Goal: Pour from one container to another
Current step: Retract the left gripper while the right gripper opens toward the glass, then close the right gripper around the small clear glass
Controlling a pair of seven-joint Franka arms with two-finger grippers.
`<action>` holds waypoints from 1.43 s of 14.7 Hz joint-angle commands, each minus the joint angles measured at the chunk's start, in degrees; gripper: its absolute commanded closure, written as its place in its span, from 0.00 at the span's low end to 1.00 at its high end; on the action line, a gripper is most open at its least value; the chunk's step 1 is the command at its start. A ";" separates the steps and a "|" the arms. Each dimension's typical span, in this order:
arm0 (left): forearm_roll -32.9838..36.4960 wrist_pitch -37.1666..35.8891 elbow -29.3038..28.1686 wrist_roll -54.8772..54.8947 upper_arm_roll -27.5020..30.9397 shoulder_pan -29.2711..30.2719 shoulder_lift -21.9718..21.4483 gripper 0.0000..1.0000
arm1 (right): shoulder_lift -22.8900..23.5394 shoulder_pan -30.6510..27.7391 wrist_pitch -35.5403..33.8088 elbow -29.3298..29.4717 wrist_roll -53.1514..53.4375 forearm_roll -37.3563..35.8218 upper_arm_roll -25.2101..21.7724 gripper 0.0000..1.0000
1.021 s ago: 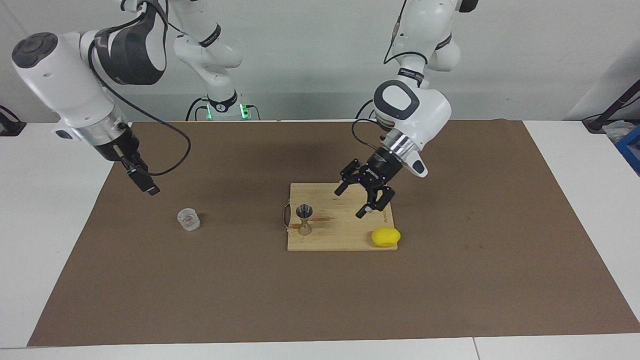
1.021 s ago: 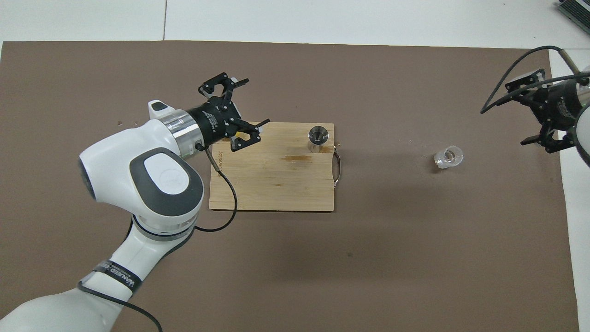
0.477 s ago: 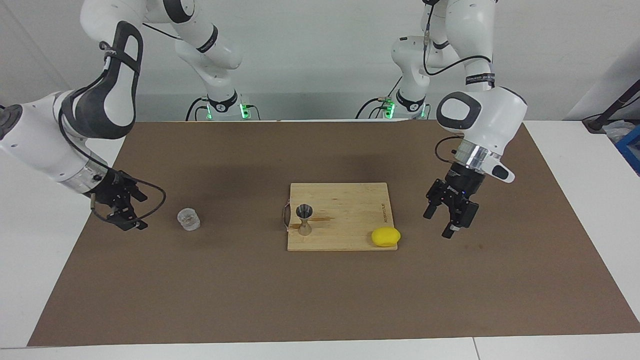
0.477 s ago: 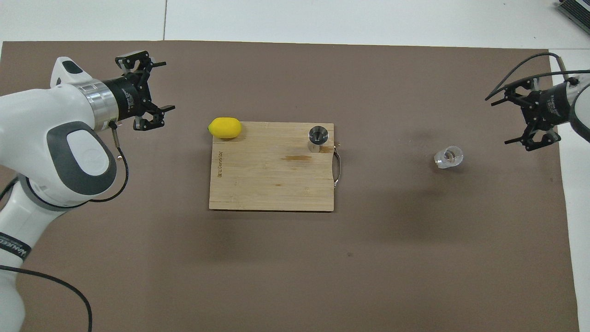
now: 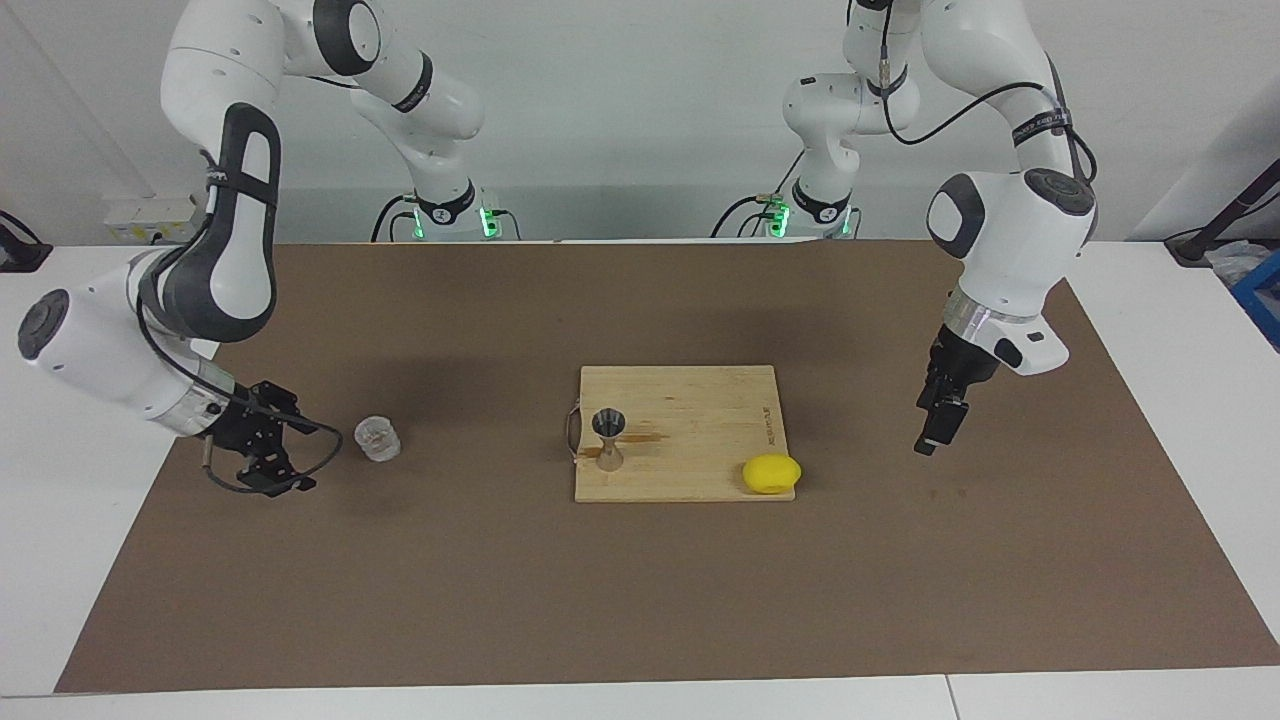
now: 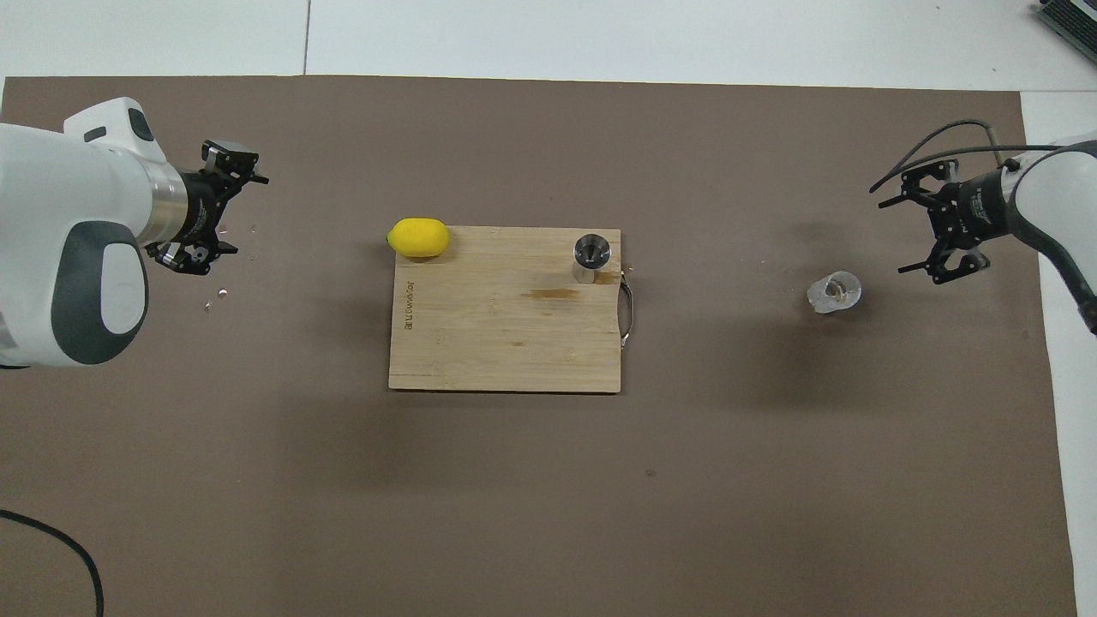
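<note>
From my remote seat: the wooden cutting board [image 6: 506,317] has small lettering along one edge, can't read it. It sits mid brown mat [image 5: 640,600] on a white table [image 5: 60,400], plain wall past the arm bases. Steel jigger [image 5: 608,438] stands upright on the board, lemon [image 5: 771,473] at its corner. Clear glass cup [image 5: 378,439] is on the mat toward the right arm's end. Right gripper [image 6: 915,230] is low beside the cup, fingers spread, not touching. Left gripper [image 6: 225,206] hangs over bare mat, fingers apart, holding nothing.
</note>
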 commanded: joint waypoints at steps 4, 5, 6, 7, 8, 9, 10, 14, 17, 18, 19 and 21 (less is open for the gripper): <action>2.56 -8.53 0.07 26.89 0.05 1.57 -3.15 0.00 | 2.26 -0.75 3.42 -1.20 0.73 2.81 0.57 0.02; 2.47 -10.11 0.07 31.28 0.14 1.66 -3.77 0.00 | 2.26 -0.92 3.25 -1.64 0.64 3.60 0.57 0.02; 2.47 -11.78 0.07 35.16 0.14 2.19 -4.56 0.00 | 1.91 -1.53 3.16 -2.78 0.64 4.66 0.57 0.01; 2.56 -13.19 0.07 39.28 0.14 2.71 -5.26 0.00 | 1.21 -2.76 3.25 -4.88 0.47 5.45 0.66 0.00; 2.47 -15.12 0.16 43.85 0.14 3.07 -6.31 0.00 | 0.50 -3.20 2.90 -6.47 -0.05 5.98 0.66 0.00; 2.47 -17.31 0.33 48.25 0.05 3.77 -7.28 0.00 | 0.15 -3.30 2.72 -7.27 -1.02 5.98 0.66 0.00; 2.47 -19.60 0.68 51.60 0.05 3.77 -8.34 0.00 | -0.12 -3.38 2.72 -7.88 -1.55 6.25 0.66 0.00; 2.47 -30.58 3.76 54.44 -0.04 3.34 -12.47 0.00 | -1.61 -3.65 2.63 -11.14 -3.13 9.41 0.66 0.00; 2.12 -37.35 7.35 54.71 -0.39 3.60 -13.71 0.00 | -2.49 -4.88 2.11 -13.25 -5.24 10.98 0.66 0.00; 2.12 -39.63 9.45 54.79 -0.39 3.68 -13.71 0.00 | -2.66 -4.88 2.19 -13.86 -5.42 12.82 0.66 0.00; 2.12 -41.22 10.78 55.23 -0.39 3.69 -13.71 0.00 | -2.84 -4.88 2.37 -14.39 -6.03 14.75 0.66 0.00; 2.12 -42.55 11.41 57.95 -0.04 3.77 -13.79 0.00 | -3.98 -4.88 2.80 -17.45 -7.96 16.96 0.66 0.00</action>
